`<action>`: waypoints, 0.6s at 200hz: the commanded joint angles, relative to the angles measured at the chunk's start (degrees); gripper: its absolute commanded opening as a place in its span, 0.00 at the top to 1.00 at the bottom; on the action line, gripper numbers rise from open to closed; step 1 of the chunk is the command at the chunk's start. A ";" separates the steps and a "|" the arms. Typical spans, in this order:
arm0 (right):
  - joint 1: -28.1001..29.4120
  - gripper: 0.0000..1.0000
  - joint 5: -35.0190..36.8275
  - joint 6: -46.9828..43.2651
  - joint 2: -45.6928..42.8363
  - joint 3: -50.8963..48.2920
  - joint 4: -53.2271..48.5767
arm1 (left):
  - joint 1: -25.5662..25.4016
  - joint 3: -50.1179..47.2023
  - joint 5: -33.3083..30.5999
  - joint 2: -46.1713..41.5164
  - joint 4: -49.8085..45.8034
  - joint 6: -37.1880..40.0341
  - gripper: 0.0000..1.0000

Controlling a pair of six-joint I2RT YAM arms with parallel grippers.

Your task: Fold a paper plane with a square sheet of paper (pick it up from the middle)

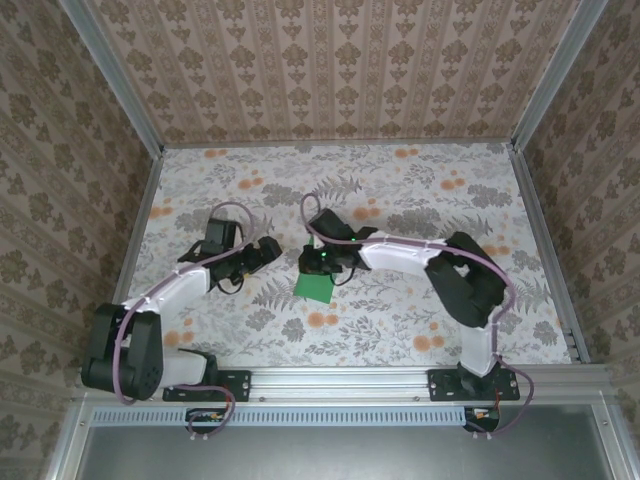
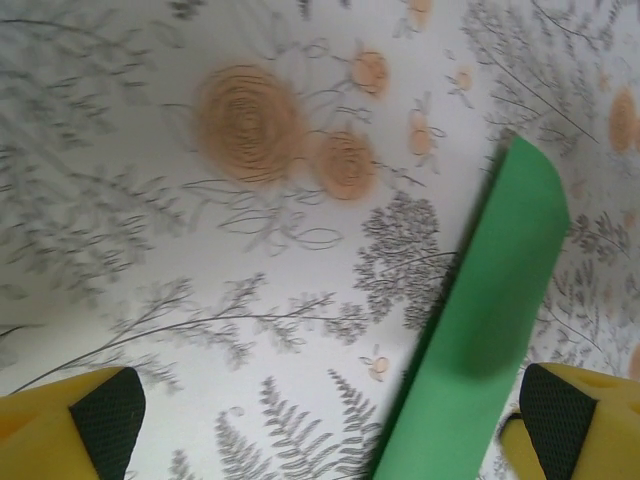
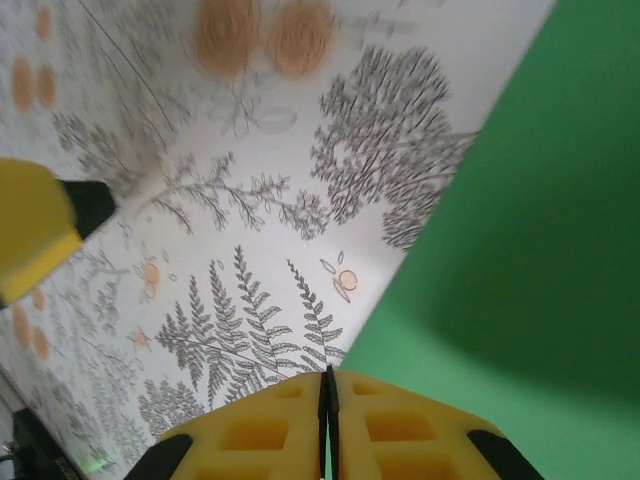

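Note:
The square sheet of paper (image 1: 315, 287) is bright green and sits at the table's middle, just under my right gripper (image 1: 322, 264). In the right wrist view the yellow jaws of the right gripper (image 3: 327, 378) are pressed together on the sheet's edge, and the green sheet (image 3: 520, 250) spreads away to the right. My left gripper (image 1: 268, 250) stands wide open close to the paper's left side. In the left wrist view, the left gripper (image 2: 330, 440) has the green sheet (image 2: 490, 330) rising as a curved strip just inside its right finger (image 2: 575, 420). The sheet shows between the pads.
The floral tablecloth (image 1: 400, 320) covers the table, with patterned walls at the back and both sides. A metal rail (image 1: 340, 380) with the arm bases runs along the near edge. One left-gripper finger (image 3: 35, 235) shows at the left of the right wrist view.

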 commanded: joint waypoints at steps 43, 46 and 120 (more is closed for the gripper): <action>1.60 0.88 -2.96 -5.99 6.99 3.98 -8.84 | 0.92 -1.05 0.66 -1.05 -1.13 -0.44 0.00; 1.63 0.89 -2.95 -6.77 6.97 3.88 -9.42 | 0.92 -1.03 0.85 -1.00 -1.00 -0.39 0.00; -1.11 0.81 -7.03 -21.62 -2.37 -2.64 -13.53 | -0.77 -1.19 5.42 0.23 3.74 1.06 0.05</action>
